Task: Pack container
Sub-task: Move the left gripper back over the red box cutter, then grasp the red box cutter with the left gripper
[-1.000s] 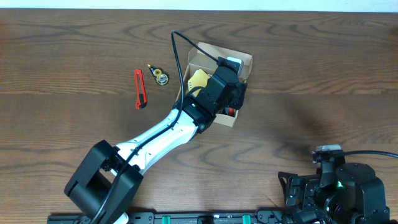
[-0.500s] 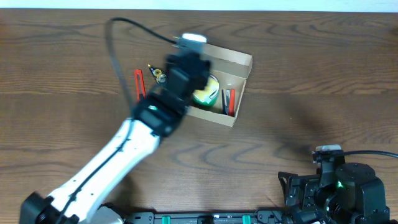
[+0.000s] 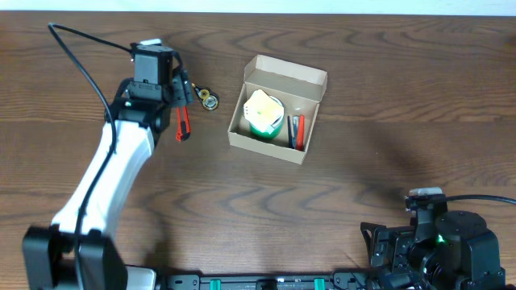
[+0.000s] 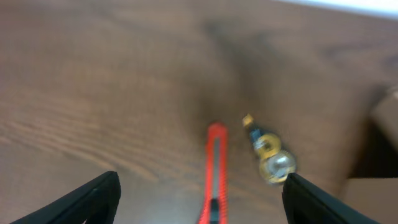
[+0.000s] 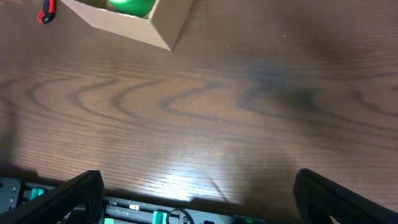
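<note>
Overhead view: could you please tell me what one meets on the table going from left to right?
Red utility knife → small gold item → container, holding a green-and-yellow roll and then black and red pen-like items → folded right arm. The left arm overlaps the knife, so it is left out.

No text, label, brand, number or sign can be read in any view. The container (image 3: 286, 75) is seen as plain cardboard, and nothing legible is made out on the red cutter (image 3: 182, 122) just left of the small gold item.
</note>
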Motion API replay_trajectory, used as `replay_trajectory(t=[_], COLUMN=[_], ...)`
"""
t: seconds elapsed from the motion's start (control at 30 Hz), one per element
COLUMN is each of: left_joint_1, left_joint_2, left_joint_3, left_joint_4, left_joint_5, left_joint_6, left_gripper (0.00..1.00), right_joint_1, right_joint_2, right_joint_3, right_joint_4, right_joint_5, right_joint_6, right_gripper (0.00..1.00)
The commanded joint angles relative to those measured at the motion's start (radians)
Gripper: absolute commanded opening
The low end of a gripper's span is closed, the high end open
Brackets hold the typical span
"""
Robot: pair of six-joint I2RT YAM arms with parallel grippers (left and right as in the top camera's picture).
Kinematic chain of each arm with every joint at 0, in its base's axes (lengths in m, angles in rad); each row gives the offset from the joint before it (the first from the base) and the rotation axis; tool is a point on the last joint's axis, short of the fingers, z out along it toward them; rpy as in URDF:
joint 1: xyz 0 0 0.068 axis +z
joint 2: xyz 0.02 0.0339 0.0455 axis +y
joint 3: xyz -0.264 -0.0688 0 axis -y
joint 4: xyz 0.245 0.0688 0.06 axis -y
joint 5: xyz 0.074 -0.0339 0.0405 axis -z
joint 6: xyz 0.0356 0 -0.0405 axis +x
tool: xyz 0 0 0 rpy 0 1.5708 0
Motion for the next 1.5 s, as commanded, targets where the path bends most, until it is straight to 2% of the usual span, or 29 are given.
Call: replay_trajectory(t=[0.0, 0.1, 0.5, 0.7, 0.87, 1.2, 1.47], left_joint_1=[0.031, 0.037, 0.037, 0.036, 0.036, 0.036, 0.036], left_joint_2=[0.080, 0.152, 0.336, 0.380, 0.410, 0.433, 0.446], left_joint_3=[0.014, 0.014, 0.014, 0.014, 0.014, 0.014, 0.014], left_joint_4=[-0.009, 0.000, 0.048, 0.084, 0.092, 0.093, 0.087], left_joint_5=[0.103, 0.121, 0.128, 0.126, 0.126, 0.123, 0.123], left_joint_6=[0.031, 0.040, 0.098, 0.106, 0.106, 0.106, 0.106], left_gripper=[0.89, 0.94, 0.92, 0.80, 0.76, 0.60, 0.36], right_joint_1=[-0.012, -0.012, -0.012, -0.012, -0.012, -0.012, -0.012], right_joint_2=[-0.002, -0.002, -0.002, -0.002, -0.002, -0.002, -0.002], right_joint_3=[0.001, 0.001, 0.001, 0.001, 0.001, 0.001, 0.001], right_joint_4=[-0.001, -0.001, -0.001, -0.001, -0.001, -0.001, -0.001], right_joint_5=[-0.004, -0.003, -0.003, -0.004, -0.004, -0.004, -0.004], right_joint_6=[0.010, 0.010, 0.010, 0.010, 0.010, 0.010, 0.010], right_gripper=[0.99, 0.99, 0.99, 0.99, 0.99, 0.99, 0.99])
